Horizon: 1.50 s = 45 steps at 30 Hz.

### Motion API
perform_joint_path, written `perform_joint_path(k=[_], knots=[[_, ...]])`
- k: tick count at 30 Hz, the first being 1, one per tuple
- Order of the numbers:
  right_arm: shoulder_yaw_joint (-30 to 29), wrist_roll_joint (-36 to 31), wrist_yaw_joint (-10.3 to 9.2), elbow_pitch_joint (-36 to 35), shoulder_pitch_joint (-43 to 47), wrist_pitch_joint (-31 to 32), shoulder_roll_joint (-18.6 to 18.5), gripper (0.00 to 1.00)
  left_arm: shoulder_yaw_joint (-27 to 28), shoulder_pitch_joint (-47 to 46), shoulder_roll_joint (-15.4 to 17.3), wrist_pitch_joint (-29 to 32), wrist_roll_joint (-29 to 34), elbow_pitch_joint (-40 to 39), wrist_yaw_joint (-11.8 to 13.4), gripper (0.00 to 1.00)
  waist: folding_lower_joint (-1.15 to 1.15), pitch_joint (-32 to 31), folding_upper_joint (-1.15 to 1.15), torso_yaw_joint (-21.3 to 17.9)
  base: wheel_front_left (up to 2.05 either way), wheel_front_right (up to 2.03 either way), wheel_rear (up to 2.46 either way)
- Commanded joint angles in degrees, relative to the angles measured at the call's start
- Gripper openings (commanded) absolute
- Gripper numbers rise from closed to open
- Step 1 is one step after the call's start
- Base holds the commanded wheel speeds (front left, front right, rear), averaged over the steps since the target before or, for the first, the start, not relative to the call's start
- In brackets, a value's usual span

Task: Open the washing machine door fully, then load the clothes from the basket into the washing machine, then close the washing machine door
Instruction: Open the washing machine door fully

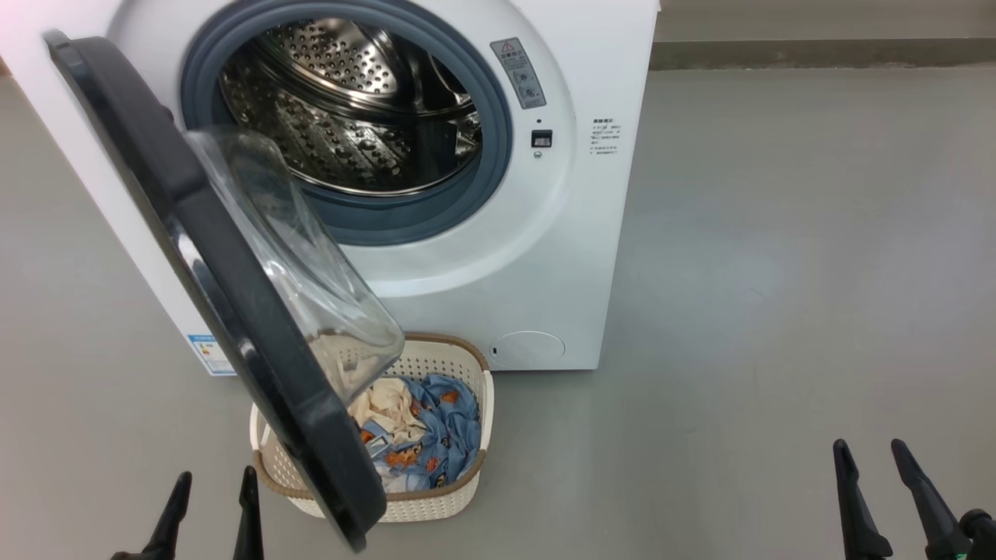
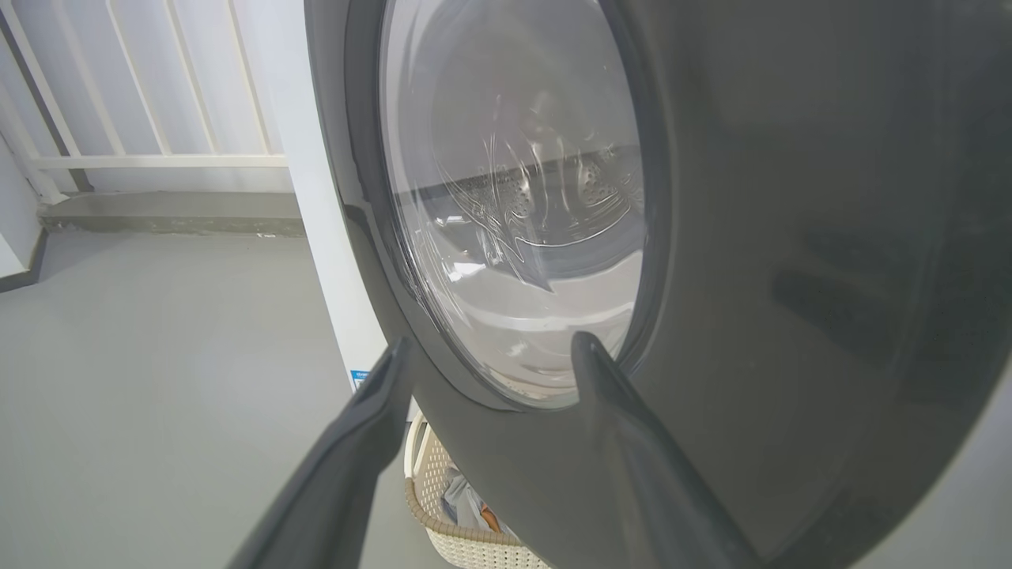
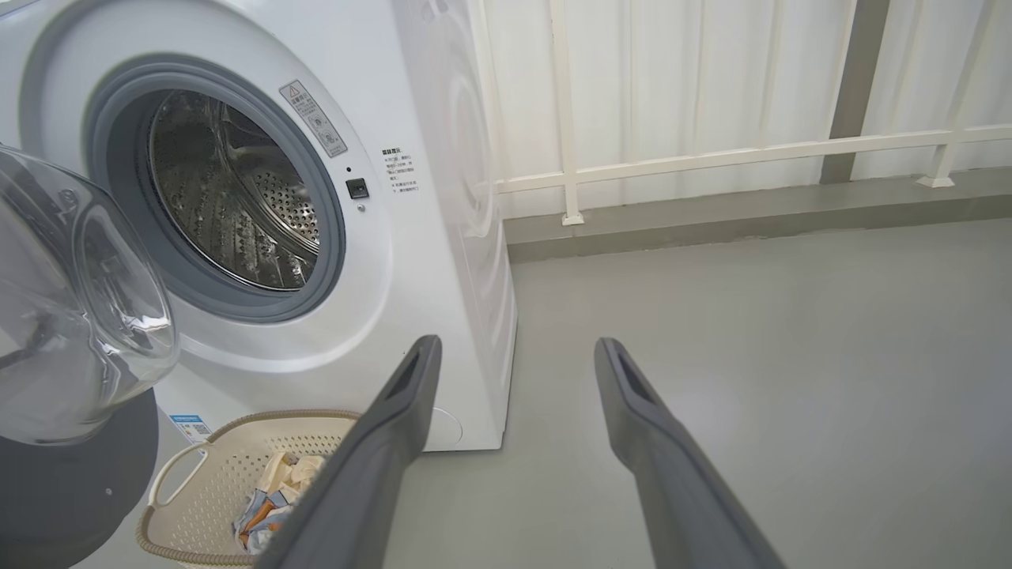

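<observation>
The white washing machine (image 1: pixel 545 257) stands with its steel drum (image 1: pixel 350 109) exposed. Its black-rimmed door (image 1: pixel 226 288) hangs partly open, swung out over the left part of the cream basket (image 1: pixel 459 498) on the floor. Light blue printed and cream clothes (image 1: pixel 424 435) lie in the basket. My left gripper (image 1: pixel 212 486) is open at the lower left, just short of the door's outer face (image 2: pixel 791 276). My right gripper (image 1: pixel 873 455) is open at the lower right, over bare floor. The right wrist view has the drum (image 3: pixel 229 190), the basket (image 3: pixel 229 474) and the clothes (image 3: pixel 273 494).
Grey floor (image 1: pixel 778 272) stretches to the right of the machine. A white railing (image 3: pixel 711 154) on a low concrete kerb runs behind the machine. The door's glass bowl (image 3: pixel 79 316) juts toward the machine's opening.
</observation>
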Motion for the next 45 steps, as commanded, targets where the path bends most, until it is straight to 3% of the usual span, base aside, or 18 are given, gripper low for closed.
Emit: perform_joint_path(k=[1,25,26,27,33,37,42,45], knots=[[0.3,-0.9,0.09,-1.2,-0.3,-0.7,-0.5,1.0,2.0,-0.8,0.7,-0.4,0.2,-1.5,-0.2,1.0,0.0,0.1,0.0,-0.1,0.0,0.0,0.0],[1.4,-1.9,0.09,0.6,-2.2,-0.7,-0.7,1.0,0.4,-1.6,0.7,-0.4,-0.1,-1.1,0.0,1.0,0.0,1.1,0.0,1.9,0.0,0.0,0.0],[1.5,-1.9,0.09,0.6,-2.2,-0.7,-0.7,1.0,0.5,-1.6,0.7,-0.4,-0.2,-0.8,0.0,0.69,0.0,1.1,0.0,1.9,0.0,0.0,0.0],[1.5,-1.9,0.09,0.6,-2.2,-0.7,-0.7,1.0,0.6,-1.5,0.7,-0.4,-0.4,-0.4,0.0,0.0,0.0,1.1,0.0,1.9,0.0,0.0,0.0],[2.0,-1.8,0.09,0.5,-2.0,-0.7,-0.6,1.0,2.5,-1.9,0.7,-0.4,-1.8,0.4,1.3,0.0,0.0,1.0,0.0,2.1,0.0,0.0,0.0],[2.0,-1.6,0.09,0.3,-1.9,-0.7,-0.6,1.0,5.4,-3.3,0.7,-0.4,-3.1,-1.8,3.8,0.0,0.0,1.2,0.0,2.3,0.0,0.0,0.0],[1.6,-1.6,0.09,0.1,-1.8,-0.7,-0.4,1.0,9.3,-6.5,0.7,-0.4,-4.3,-8.5,6.6,0.0,0.0,1.3,0.0,2.9,0.0,0.0,0.0],[1.2,-1.6,0.09,0.0,-1.6,-0.7,-0.2,1.0,8.6,-8.8,0.7,-0.4,-4.8,-15.7,8.4,0.0,0.0,1.3,0.0,3.7,0.0,0.0,0.0]])
